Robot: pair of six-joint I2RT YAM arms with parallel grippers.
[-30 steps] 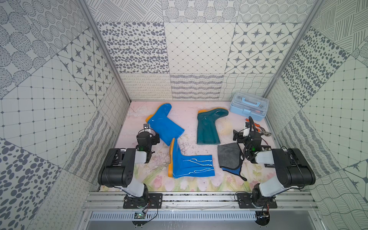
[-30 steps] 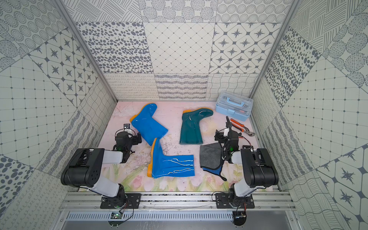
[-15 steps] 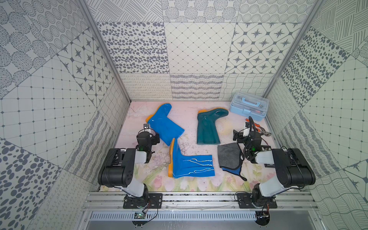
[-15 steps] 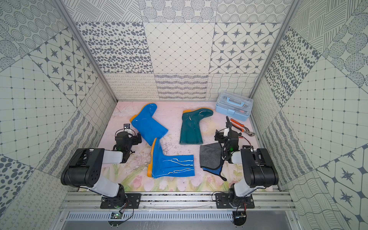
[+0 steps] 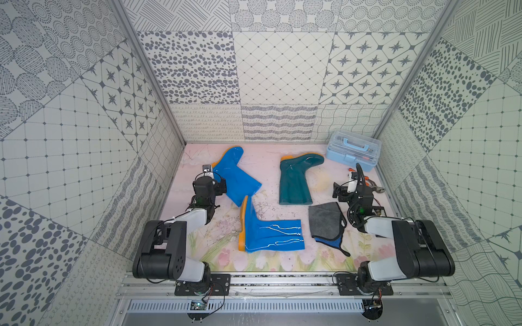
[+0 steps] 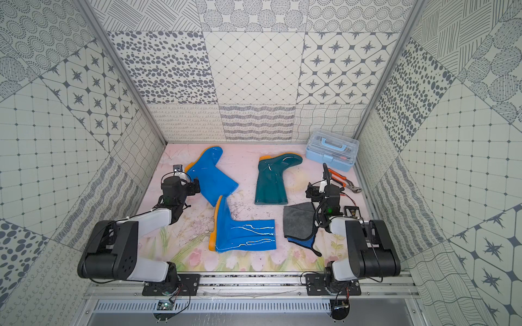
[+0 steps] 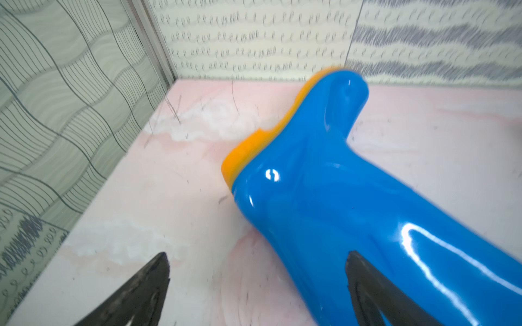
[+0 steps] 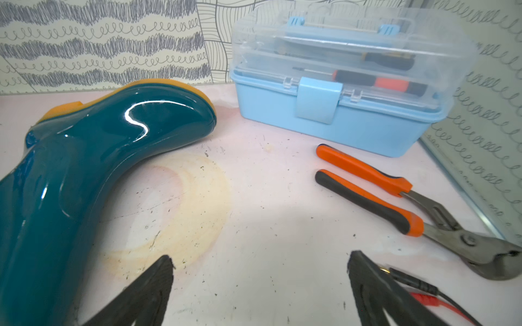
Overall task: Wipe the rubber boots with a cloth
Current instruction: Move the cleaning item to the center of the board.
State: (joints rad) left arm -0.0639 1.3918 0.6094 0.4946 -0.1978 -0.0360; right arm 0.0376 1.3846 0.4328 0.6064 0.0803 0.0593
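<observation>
Rubber: three glossy boots [image 6: 271, 180] with orange soles lie flat on the bench [image 5: 265, 166], their smooth skins showing bright glints.
left pincer [image 7: 255, 254]: released, dark tapered fingers spread wide with nothing between them.
far blue boot [image 5: 236, 176]: just ahead of the left pincer. One fingertip shows against its shaft, but I cannot tell if they touch. Its toe points to the back wall.
near blue boot [image 5: 271, 232]: behind the left pincer and inward, with its toe close to the far blue boot's cuff.
right pincer [image 8: 261, 255]: released, fingers wide apart over bare bench.
teal boot [image 5: 295, 180]: ahead of the right pincer and inward, toe turned toward the toolbox [image 5: 353, 153] and apart from it.
cloth [image 5: 324, 221]: soft grey pile, rumpled, with blue trim and a thin black loop at its near corner. It lies just behind the right pincer and apart from every boot.
toolbox: pale blue base and clear rounded lid, well ahead of the right pincer in the back corner.
pliers [image 8: 381, 197]: orange-and-black grips and steel jaws, ahead of the right pincer and outward, near the side wall.
room: scuffed pink bench lies bare between the teal boot and the pliers. A bare strip runs between the left pincer and its side wall.
</observation>
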